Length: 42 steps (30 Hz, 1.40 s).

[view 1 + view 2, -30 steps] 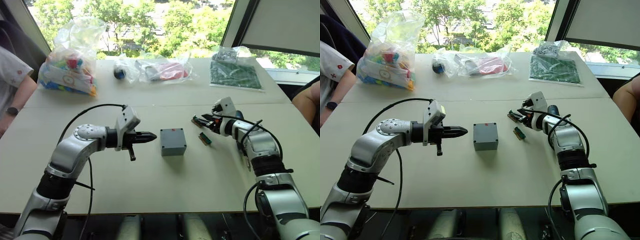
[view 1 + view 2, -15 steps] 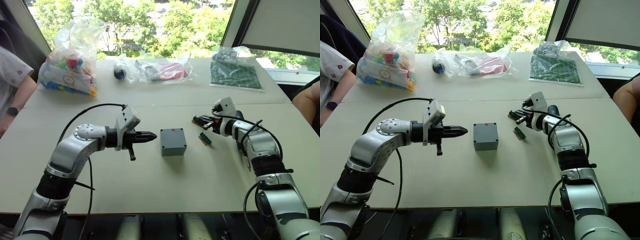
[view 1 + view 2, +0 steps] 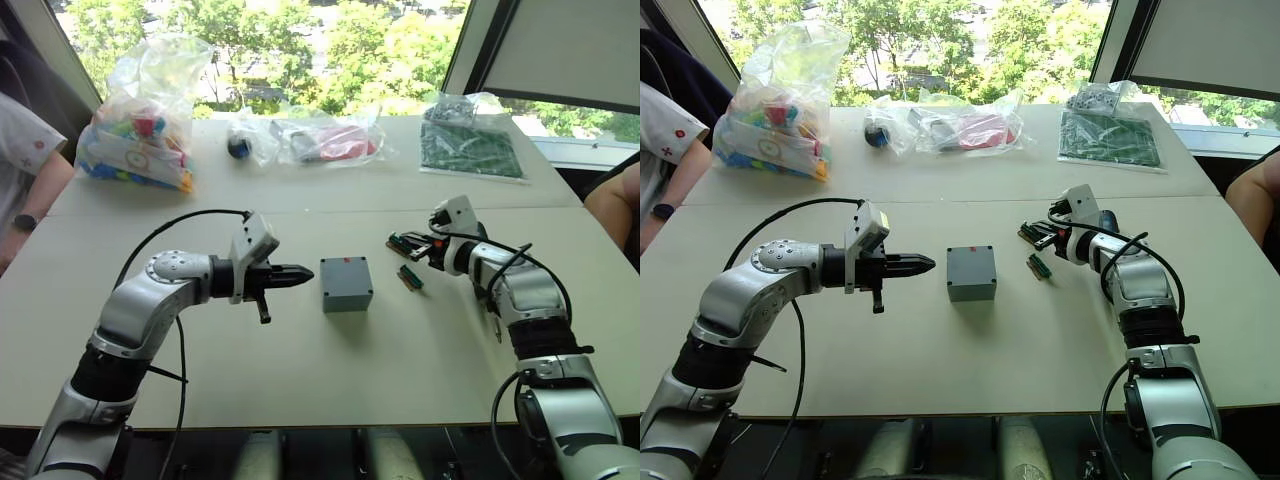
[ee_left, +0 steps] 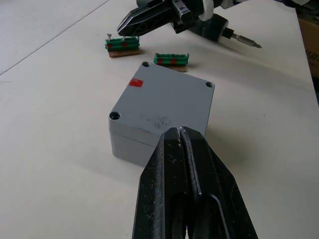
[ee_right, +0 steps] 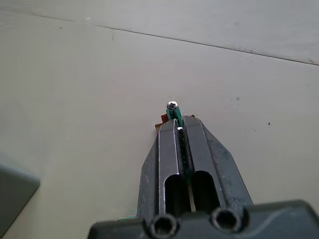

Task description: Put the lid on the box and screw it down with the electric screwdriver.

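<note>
Left gripper [image 3: 300, 271]: fingers pressed together with nothing between them, tips aimed at the near side of the box and just short of it.
Right gripper [image 4: 144, 20]: fingers closed too; it hangs low over one green connector, and the right wrist view suggests it grips that connector.
Box [image 3: 346, 284]: stands mid-table [image 3: 300, 380] between the two arms, nearer the left gripper.
Lid [image 4: 164, 97]: appears already seated flat on the box, red mark uppermost; whether screws sit in its corner holes cannot be told.
Electric screwdriver [image 4: 215, 29]: lies flat on the table just behind the right gripper, on the side away from the box.
Long axis: roughly crosswise to the right fingers, the bit pointing toward my side of the table.
Nearer arm: the right, plainly; the left is well apart from the tool.
Coming move, as I judge it: the right gripper will carry the connector over to the box.
Count: one box, one lid, one screwdriver, two green connectors [image 4: 122, 45], four lid corner holes in sight.
</note>
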Available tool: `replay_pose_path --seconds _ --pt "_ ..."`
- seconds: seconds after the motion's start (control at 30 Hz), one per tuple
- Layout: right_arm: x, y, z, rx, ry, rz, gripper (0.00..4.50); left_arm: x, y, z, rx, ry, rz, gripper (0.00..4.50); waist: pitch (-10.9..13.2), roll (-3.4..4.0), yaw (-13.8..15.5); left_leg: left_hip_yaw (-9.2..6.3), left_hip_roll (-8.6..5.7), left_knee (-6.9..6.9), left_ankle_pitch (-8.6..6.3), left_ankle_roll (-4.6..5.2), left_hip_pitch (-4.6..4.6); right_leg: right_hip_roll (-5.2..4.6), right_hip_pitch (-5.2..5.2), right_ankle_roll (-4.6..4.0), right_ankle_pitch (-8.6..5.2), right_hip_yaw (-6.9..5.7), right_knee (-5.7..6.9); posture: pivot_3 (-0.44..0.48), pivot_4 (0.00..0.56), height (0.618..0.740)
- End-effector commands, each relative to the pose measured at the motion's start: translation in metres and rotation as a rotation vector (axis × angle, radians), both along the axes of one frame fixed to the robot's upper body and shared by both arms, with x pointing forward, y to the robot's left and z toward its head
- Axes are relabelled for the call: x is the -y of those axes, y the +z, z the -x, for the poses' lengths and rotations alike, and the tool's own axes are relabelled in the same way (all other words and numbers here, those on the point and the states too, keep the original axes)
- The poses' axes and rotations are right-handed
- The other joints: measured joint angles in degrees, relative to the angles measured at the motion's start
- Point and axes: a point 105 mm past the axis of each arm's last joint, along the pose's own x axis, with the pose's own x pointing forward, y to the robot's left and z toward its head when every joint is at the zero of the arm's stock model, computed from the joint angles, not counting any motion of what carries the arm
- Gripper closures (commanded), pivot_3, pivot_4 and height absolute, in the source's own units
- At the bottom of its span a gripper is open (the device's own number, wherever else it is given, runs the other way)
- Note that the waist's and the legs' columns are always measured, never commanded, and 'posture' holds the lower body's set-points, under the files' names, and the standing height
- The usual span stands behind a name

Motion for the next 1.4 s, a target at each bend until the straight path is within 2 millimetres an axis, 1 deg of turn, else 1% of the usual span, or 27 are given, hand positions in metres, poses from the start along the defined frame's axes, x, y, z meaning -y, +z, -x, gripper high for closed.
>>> replay_pose_path --seconds 0.03,0.17,0.27,0.3,0.37,0.43,0.57,0.63,0.77,0.93,1.13,1.4 --pt "-0.004 0.029 -0.002 0.083 0.006 -0.061 4.47 -0.002 0.013 -0.003 0.054 0.007 0.023 4.50 0.00 0.00 0.00 0.00 0.00 0.00 0.00 0.00 0.00 0.00 0.00 0.00 0.00 0.00 0.00 0.000 0.150 0.740" --pt "-0.001 0.039 -0.001 0.093 -0.013 -0.119 4.47 -0.002 0.012 -0.003 0.051 0.005 0.025 4.50 0.00 0.00 0.00 -0.01 0.00 0.01 0.00 0.00 0.00 0.00 0.00 0.00 0.00 0.00 0.01 0.000 0.150 0.740" --pt "0.000 0.044 0.001 0.107 -0.015 -0.123 4.47 -0.002 0.012 -0.004 0.051 0.005 0.026 4.50 0.00 0.00 -0.01 -0.01 0.00 0.01 0.00 0.00 0.00 0.00 0.00 0.00 0.00 0.00 0.01 0.000 0.150 0.740" --pt "0.000 0.050 0.002 0.120 -0.020 -0.142 4.47 -0.002 0.011 -0.004 0.051 0.004 0.025 4.50 0.00 0.00 -0.02 0.00 0.00 0.01 0.00 0.00 0.00 0.00 0.00 0.00 0.00 0.00 0.01 0.000 0.150 0.740" --pt "-0.003 0.071 0.007 0.218 0.003 -0.163 4.47 -0.003 0.012 -0.004 0.052 0.003 0.023 4.50 0.01 0.01 0.01 0.00 0.00 0.00 0.00 0.00 0.00 0.00 0.00 0.00 0.00 0.00 0.01 0.000 0.150 0.740" --pt "-0.006 0.080 0.014 0.261 0.032 -0.178 4.47 -0.004 0.011 -0.003 0.054 0.001 0.017 4.50 0.01 0.01 0.01 -0.01 0.00 0.00 0.00 0.00 0.00 0.00 -0.01 0.00 0.00 0.00 0.01 0.000 0.150 0.740" --pt "-0.036 0.071 0.049 0.194 0.239 -0.217 4.47 -0.009 0.009 -0.004 0.057 0.000 -0.007 4.50 0.00 0.00 0.09 -0.03 0.01 -0.02 0.00 0.00 0.00 0.01 0.00 0.00 -0.01 -0.01 0.00 0.000 0.150 0.740" --pt "-0.044 0.064 0.056 0.164 0.272 -0.202 4.47 -0.010 0.009 -0.003 0.054 -0.008 -0.013 4.50 0.00 0.00 0.09 -0.03 0.02 -0.02 0.00 0.00 0.00 0.01 0.00 0.00 -0.01 -0.01 0.00 0.000 0.150 0.740" --pt "-0.053 0.055 0.056 0.142 0.270 -0.221 4.47 -0.010 0.009 -0.003 0.051 -0.011 -0.014 4.50 0.00 0.00 -0.04 0.02 0.01 0.05 0.00 0.00 0.00 -0.01 0.00 -0.02 0.00 0.02 0.00 0.000 0.150 0.740" --pt "-0.062 0.037 0.061 0.096 0.306 -0.198 4.47 -0.008 0.007 -0.002 0.048 -0.011 -0.012 4.50 0.00 0.00 0.06 -0.01 0.02 -0.02 0.00 0.00 0.01 0.03 0.00 -0.01 -0.01 0.01 -0.01 0.000 0.150 0.740" --pt "-0.065 0.030 0.061 0.085 0.322 -0.171 4.47 -0.008 0.007 -0.001 0.046 -0.008 -0.013 4.50 0.00 0.00 0.07 0.00 0.02 0.01 0.00 0.00 0.00 0.01 0.00 -0.01 -0.01 0.01 -0.01 0.000 0.150 0.740" --pt "-0.064 0.025 0.061 0.076 0.322 -0.145 4.47 -0.008 0.007 0.000 0.045 -0.005 -0.012 4.50 0.00 0.00 0.07 -0.01 0.02 0.00 0.00 0.00 0.00 0.02 0.00 -0.01 -0.01 0.01 -0.01 0.000 0.150 0.740"
